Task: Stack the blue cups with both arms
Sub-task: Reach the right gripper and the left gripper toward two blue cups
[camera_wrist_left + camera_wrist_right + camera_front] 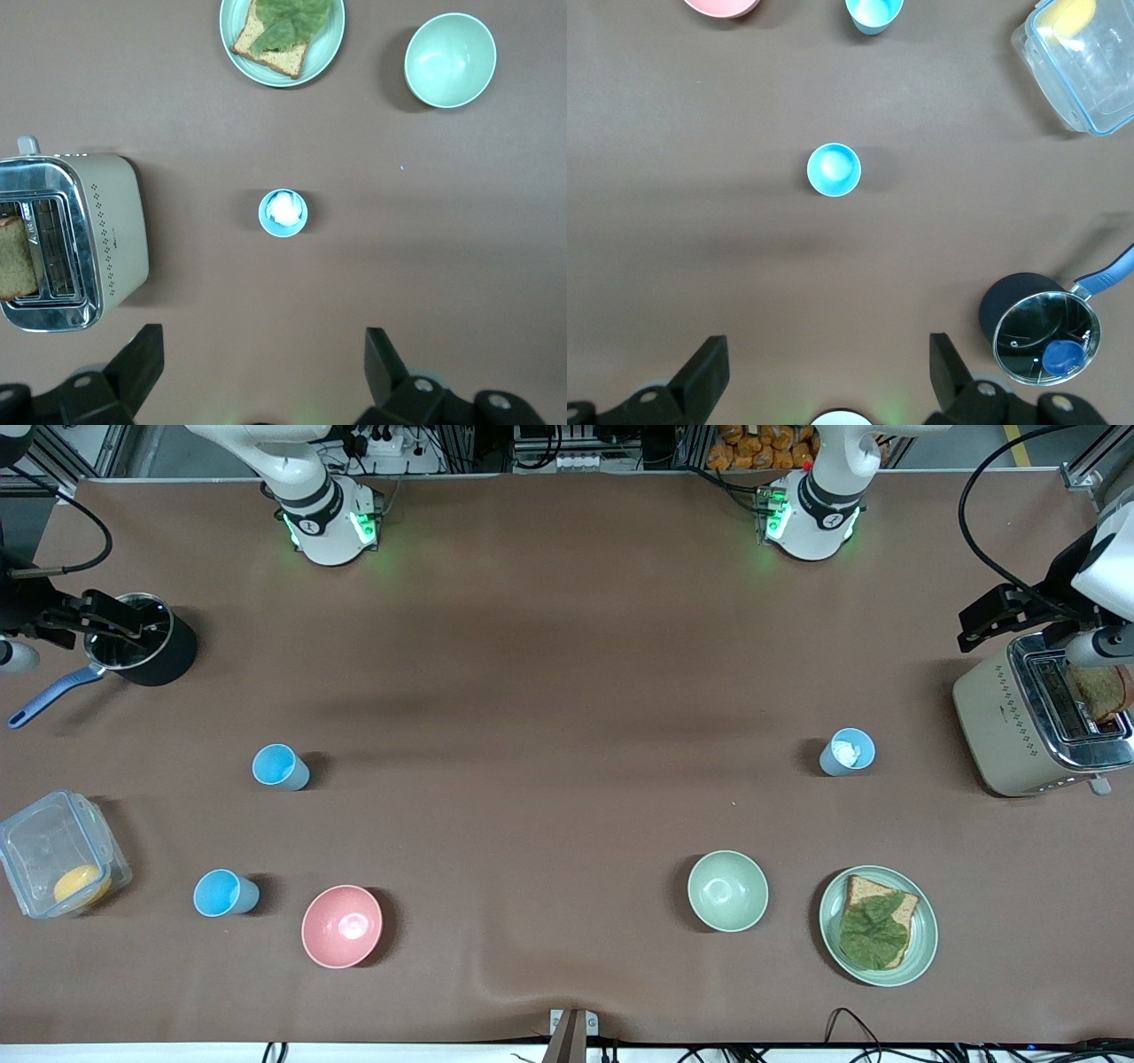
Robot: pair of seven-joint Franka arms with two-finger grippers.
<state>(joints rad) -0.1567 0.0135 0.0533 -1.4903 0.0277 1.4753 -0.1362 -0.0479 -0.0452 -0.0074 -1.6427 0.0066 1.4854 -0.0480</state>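
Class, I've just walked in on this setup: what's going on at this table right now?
Nothing is being handled yet. Three blue cups stand apart and unstacked: one and another toward the right arm's end, the third, with something white inside, near the toaster. The left gripper is open over the table above that third cup, and the right gripper is open above the first.

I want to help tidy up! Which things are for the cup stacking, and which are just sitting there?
For the job:
blue cup with something white inside
blue cup beside the pink bowl
third blue cup
left claw, open
right claw, open

Just sitting there:
pink bowl
green bowl
toaster
sandwich plate
pot
plastic box
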